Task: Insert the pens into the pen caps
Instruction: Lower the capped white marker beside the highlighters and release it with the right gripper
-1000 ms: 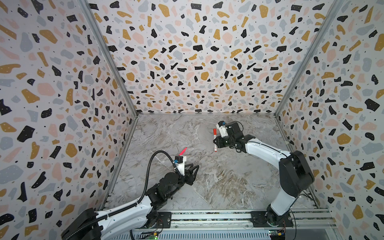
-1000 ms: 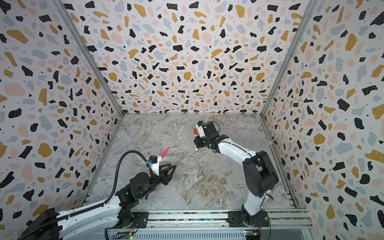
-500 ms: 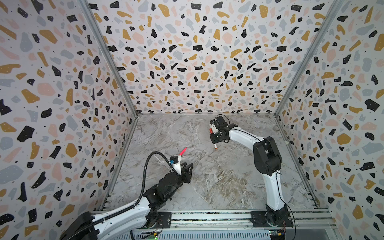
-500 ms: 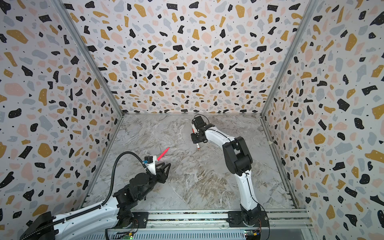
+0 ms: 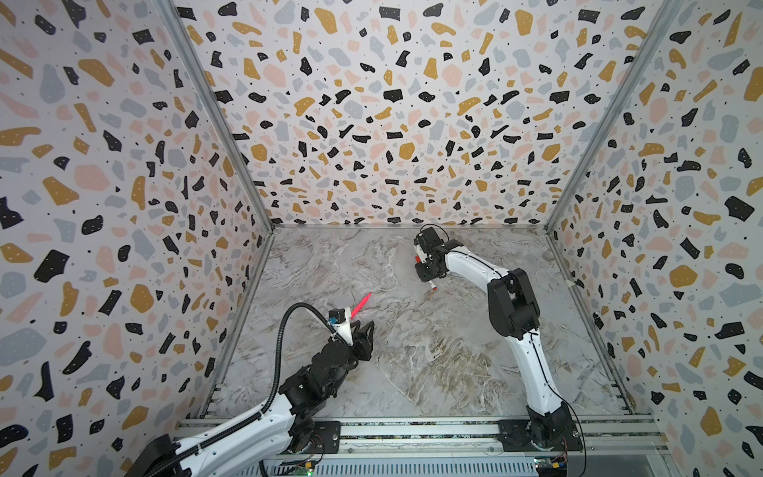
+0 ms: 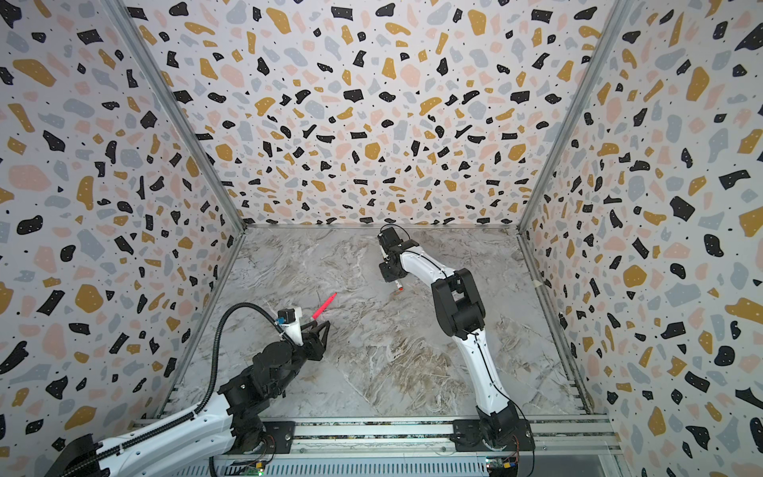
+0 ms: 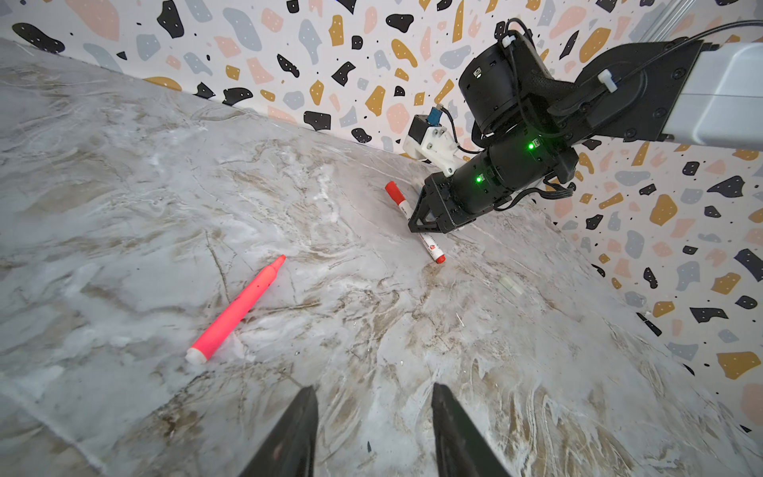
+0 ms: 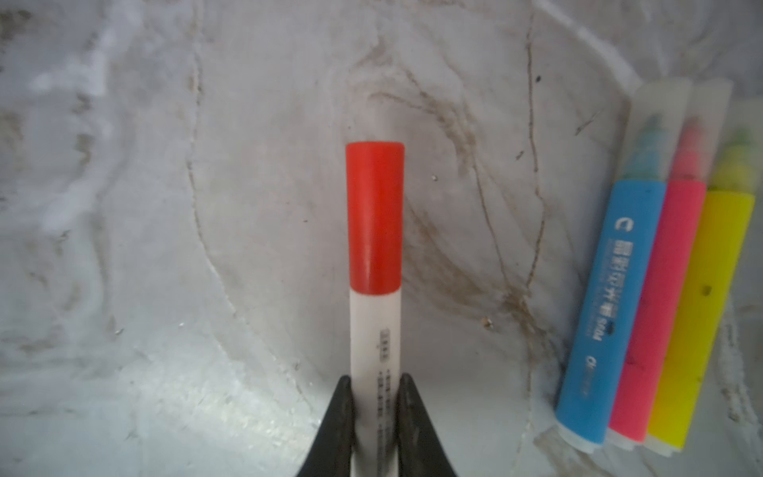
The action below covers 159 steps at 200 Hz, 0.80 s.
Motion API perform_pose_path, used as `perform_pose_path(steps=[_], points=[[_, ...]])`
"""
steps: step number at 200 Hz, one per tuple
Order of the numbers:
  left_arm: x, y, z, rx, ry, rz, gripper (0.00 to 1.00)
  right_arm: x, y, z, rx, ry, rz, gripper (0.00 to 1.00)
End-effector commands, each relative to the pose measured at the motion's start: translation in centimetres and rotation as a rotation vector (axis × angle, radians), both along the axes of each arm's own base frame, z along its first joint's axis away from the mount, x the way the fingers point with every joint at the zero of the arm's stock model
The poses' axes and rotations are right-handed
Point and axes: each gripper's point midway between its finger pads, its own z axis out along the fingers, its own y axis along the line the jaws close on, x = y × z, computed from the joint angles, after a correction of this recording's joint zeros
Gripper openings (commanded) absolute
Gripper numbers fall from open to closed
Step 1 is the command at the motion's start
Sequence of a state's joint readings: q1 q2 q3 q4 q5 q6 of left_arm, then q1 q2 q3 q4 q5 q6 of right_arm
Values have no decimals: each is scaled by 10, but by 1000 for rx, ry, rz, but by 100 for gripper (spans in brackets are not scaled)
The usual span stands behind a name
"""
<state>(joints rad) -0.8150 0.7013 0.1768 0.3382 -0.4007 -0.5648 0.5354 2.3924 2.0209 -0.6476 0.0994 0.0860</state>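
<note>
My right gripper (image 8: 375,382) is shut on a white-barrelled pen (image 8: 375,330) with dark print; a bright red pen cap (image 8: 375,219) sits on its far end. In both top views that gripper (image 5: 429,272) (image 6: 390,272) is at the back middle, low over the table. A pink-red pen (image 7: 235,307) (image 5: 361,304) lies uncapped on the table, just ahead of my left gripper (image 7: 373,394) (image 5: 365,330), which is open with nothing between its fingers. Blue (image 8: 607,309), pink (image 8: 656,309) and yellow (image 8: 702,314) pens lie side by side under frosted caps (image 8: 660,124).
A small pale translucent tube (image 7: 510,285) lies on the marble table (image 5: 433,351) to the side of the held pen. Terrazzo-patterned walls (image 5: 392,124) close in the left, back and right. The arm-base rail (image 5: 413,429) runs along the front edge.
The right arm's elbow has swung up and in toward the middle and its wrist has turned; the white pen stays gripped at about the same spot. The left gripper has barely moved.
</note>
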Motion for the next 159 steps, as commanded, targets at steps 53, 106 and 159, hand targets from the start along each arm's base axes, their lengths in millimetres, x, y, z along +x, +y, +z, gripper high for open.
perform_pose_path(steps=[53, 106, 159], points=[[5, 1, 21, -23, -30, 10, 46, 36, -39, 17, -105, -62, -85, 19], [6, 0, 28, -22, -37, 8, 46, 32, -30, 63, -121, -201, -85, 28], [7, 3, 31, 1, -36, 21, 46, 10, -20, 96, -82, -261, -72, 29]])
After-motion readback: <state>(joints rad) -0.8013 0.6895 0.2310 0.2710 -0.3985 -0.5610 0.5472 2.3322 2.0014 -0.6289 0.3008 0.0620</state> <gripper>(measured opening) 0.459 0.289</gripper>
